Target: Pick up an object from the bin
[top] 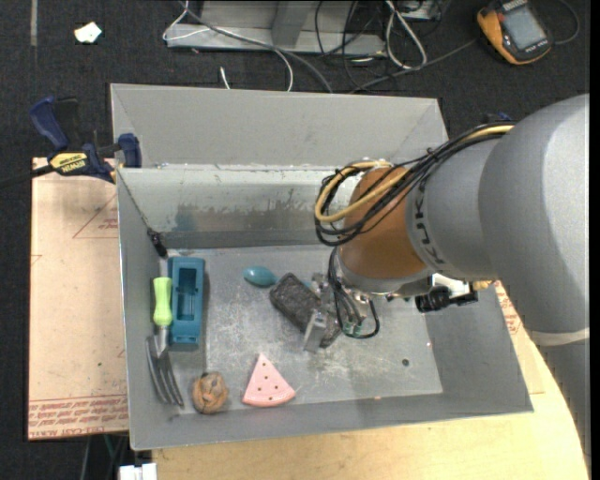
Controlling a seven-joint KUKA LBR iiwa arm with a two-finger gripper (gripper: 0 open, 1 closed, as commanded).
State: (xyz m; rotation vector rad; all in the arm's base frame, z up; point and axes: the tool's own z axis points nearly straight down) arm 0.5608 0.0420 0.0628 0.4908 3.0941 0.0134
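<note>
The grey metal bin [234, 202] sits on a pale surface [394, 452], and its floor is pretty scuffed and dusty. The tool [321, 336] is down near the middle of the bin, right beside a dark grey lumpy rock-looking thing [292, 298], on that thing's right. Honestly I can't tell if the tool is open or closed, or whether it touches the lump. A small teal egg [259, 276] lies just left of the lump. By the left wall are a blue box [187, 302] and a green-handled fork [164, 337]. Toward the front are a pink melon-slice wedge [267, 382] and a brown ball [210, 392]. Around the bin there's black floor [141, 47], a tangle of cables [375, 37] and an orange device [514, 28].
</note>
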